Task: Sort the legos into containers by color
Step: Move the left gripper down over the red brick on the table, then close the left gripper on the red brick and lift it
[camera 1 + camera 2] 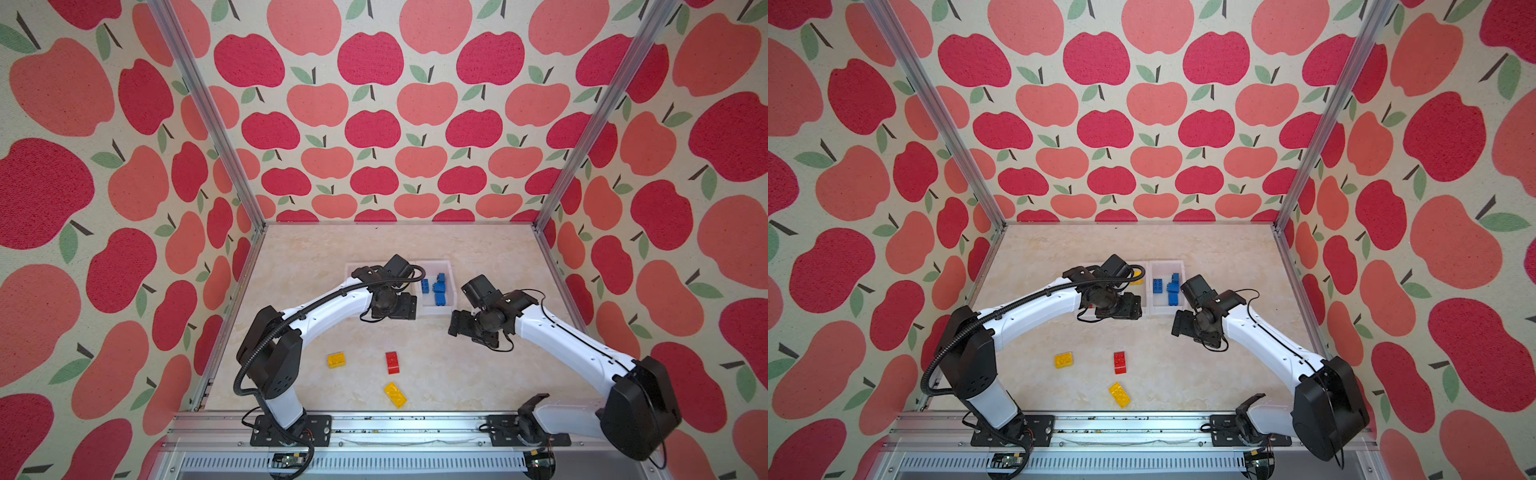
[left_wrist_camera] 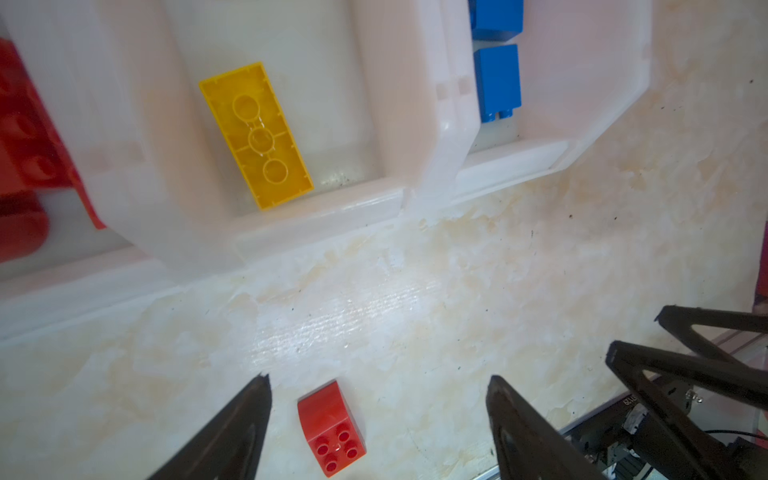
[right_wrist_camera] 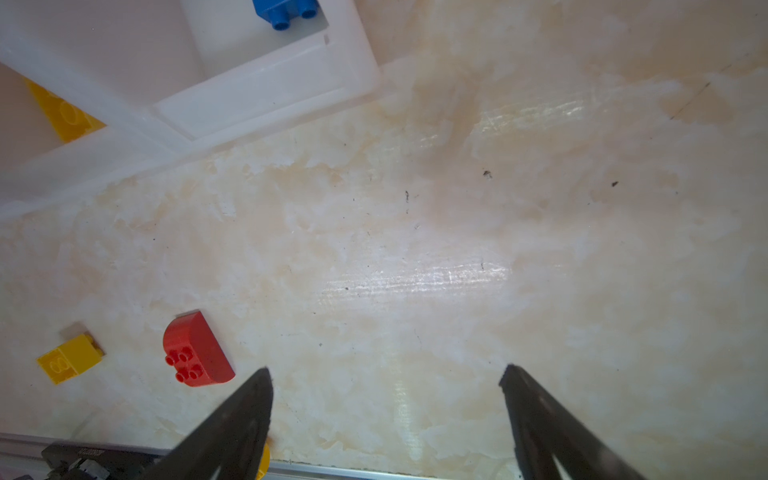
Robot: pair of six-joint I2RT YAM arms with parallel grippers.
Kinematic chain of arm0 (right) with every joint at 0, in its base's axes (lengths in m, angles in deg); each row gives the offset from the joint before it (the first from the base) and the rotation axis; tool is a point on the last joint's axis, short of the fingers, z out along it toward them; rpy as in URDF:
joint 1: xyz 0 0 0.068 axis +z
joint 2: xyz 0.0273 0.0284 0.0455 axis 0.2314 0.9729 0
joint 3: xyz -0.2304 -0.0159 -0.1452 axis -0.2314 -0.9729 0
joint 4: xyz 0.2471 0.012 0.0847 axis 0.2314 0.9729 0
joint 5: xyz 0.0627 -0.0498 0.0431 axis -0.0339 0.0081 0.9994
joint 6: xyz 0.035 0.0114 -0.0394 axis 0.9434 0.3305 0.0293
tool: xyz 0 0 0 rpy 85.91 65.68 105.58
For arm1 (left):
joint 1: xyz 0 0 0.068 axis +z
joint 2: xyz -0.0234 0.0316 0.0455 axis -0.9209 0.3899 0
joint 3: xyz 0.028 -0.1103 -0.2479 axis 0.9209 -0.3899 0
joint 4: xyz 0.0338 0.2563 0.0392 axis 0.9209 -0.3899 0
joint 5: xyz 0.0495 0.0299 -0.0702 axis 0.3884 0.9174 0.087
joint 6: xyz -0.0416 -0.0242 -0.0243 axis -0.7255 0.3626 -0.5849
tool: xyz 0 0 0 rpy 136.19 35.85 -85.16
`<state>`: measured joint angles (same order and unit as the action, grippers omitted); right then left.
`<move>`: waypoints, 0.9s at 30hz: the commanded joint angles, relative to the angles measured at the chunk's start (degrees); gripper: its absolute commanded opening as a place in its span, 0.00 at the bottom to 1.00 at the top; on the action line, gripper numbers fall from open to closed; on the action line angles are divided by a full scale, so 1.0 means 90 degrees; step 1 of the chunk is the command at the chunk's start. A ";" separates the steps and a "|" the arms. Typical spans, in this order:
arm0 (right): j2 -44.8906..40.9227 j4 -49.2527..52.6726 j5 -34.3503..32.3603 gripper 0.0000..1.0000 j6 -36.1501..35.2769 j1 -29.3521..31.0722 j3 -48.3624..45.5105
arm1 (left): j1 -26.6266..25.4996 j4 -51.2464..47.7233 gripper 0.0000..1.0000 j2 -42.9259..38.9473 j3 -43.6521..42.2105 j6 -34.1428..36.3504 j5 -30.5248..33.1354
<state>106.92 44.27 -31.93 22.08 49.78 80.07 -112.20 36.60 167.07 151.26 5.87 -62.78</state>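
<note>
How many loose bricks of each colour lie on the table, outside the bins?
Yellow bricks: 2
Red brick: 1
Blue bricks: 0 loose; those in view sit in a bin
Total loose in view: 3

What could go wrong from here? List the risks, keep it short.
The open left gripper and open right gripper hang close together; both reaching for the red brick could collide. That brick's rounded side may slip from the jaws. The yellow brick nearest the front rail could get pushed onto it.

Red brick (image 3: 197, 353), white bins (image 3: 257, 91), fingers (image 3: 232, 428) apart
</note>
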 commanded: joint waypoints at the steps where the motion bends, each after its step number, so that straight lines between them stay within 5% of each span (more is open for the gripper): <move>1: -0.0192 0.0228 -0.0130 0.89 0.0158 0.0070 -0.0134 | -0.0170 -0.0487 0.83 -0.0197 -0.0289 -0.0297 0.0277; 27: -0.0084 0.0069 -0.0159 0.89 0.0191 0.0174 -0.0350 | -0.0920 -0.0191 0.70 0.0097 -0.1375 -0.0983 0.0001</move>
<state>105.53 44.86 -32.76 23.24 50.87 77.51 -119.87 34.11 166.83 139.80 -1.25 -62.23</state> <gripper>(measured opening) 0.894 0.703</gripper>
